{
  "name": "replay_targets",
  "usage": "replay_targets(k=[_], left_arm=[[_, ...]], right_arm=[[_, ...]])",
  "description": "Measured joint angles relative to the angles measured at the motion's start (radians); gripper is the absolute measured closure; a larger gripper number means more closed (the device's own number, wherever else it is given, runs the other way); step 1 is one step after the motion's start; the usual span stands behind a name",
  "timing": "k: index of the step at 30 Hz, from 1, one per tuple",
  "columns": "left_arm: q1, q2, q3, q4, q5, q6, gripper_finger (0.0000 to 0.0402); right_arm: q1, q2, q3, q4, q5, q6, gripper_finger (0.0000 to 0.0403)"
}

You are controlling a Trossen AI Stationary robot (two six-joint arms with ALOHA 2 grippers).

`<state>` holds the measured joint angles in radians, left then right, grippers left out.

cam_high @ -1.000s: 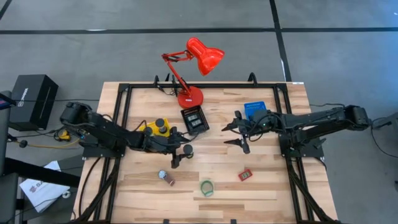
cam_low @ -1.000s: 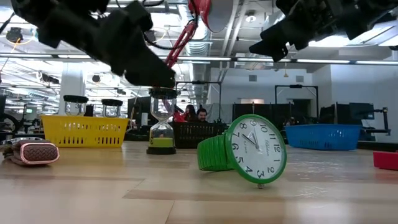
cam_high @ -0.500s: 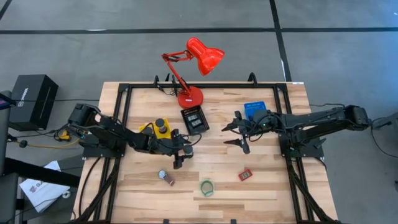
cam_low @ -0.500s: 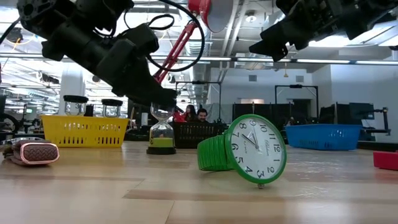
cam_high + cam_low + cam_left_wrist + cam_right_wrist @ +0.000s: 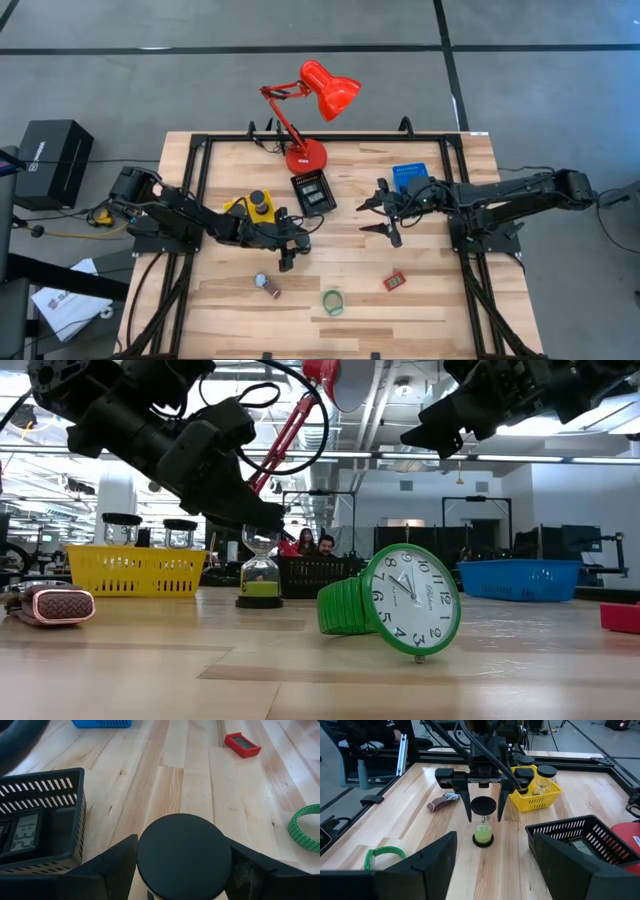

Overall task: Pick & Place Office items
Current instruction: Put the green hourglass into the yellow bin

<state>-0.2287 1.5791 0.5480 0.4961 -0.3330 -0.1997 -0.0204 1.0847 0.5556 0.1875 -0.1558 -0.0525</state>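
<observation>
Near the middle of the wooden surface stands a small hourglass with green sand, upright, between the spread fingers of the left gripper — open, not touching the glass. Beside it sit the yellow basket and the black mesh tray. Well apart, the right gripper hovers open near the blue tray. Closer to the front edge lie a green watch and a red piece.

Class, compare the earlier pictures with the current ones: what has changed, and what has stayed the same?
The left gripper has come down around the hourglass, fingers straddling it and partly closing. The hourglass stands where it was. The right gripper, green watch and red piece are unchanged.
</observation>
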Motion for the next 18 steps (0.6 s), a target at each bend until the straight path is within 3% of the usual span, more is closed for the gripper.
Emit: replay_targets(k=[18], left_arm=[[0.0,0.0,0.0,0.002,0.0,-0.046,0.0193]], right_arm=[[0.0,0.0,0.0,0.0,0.0,0.0,0.0149]])
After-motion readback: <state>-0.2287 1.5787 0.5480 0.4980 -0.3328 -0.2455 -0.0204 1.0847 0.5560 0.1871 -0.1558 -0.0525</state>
